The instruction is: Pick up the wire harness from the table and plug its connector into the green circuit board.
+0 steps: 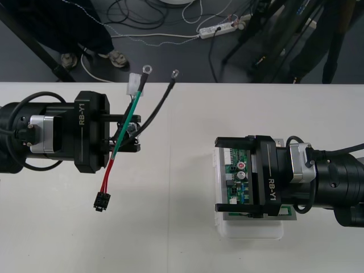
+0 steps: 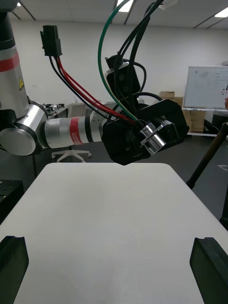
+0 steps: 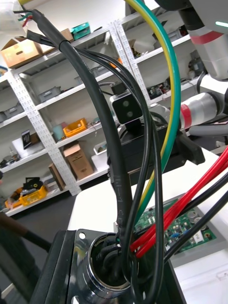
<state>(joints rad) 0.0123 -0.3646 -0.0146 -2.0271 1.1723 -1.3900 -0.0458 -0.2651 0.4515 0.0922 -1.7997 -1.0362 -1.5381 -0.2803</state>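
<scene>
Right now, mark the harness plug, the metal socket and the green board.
plug [image 1: 102, 201]: front view, middle of its black housing.
metal socket [image 3: 95, 285]: left wrist view, chrome barrel wall.
green board [image 1: 236, 182]: front view, exposed green surface.

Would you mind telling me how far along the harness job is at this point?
Done: the wire harness is off the table, clamped in the left gripper. In hand: its black plug hangs free, well short of the green circuit board, where the open right gripper sits over it. Left: carrying the plug over and seating it.
</scene>
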